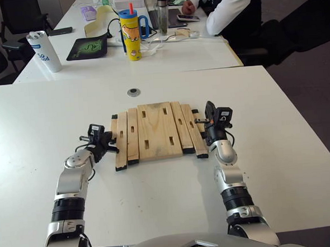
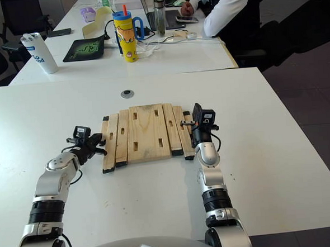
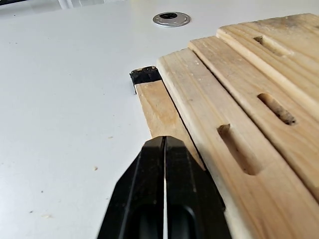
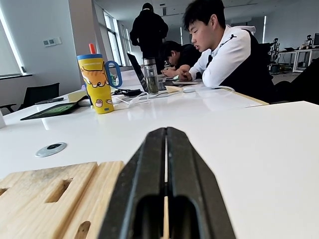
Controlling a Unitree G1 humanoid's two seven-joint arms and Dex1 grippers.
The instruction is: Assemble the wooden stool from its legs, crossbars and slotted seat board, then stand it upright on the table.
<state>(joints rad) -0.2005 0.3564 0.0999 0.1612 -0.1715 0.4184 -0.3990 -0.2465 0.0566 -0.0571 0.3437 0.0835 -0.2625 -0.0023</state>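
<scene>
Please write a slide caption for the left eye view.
Stool parts lie flat, unassembled, on the white table; left gripper and right gripper rest shut at either side.

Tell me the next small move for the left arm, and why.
Probably open the left gripper: its fingers are pressed shut over the outermost wooden piece, which lies flat on the table left of the slotted seat board, so nothing can be gripped yet.

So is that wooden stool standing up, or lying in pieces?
In pieces, lying flat: the slotted seat board rests flat on the table, with loose wooden slats side by side along both its sides.
</scene>
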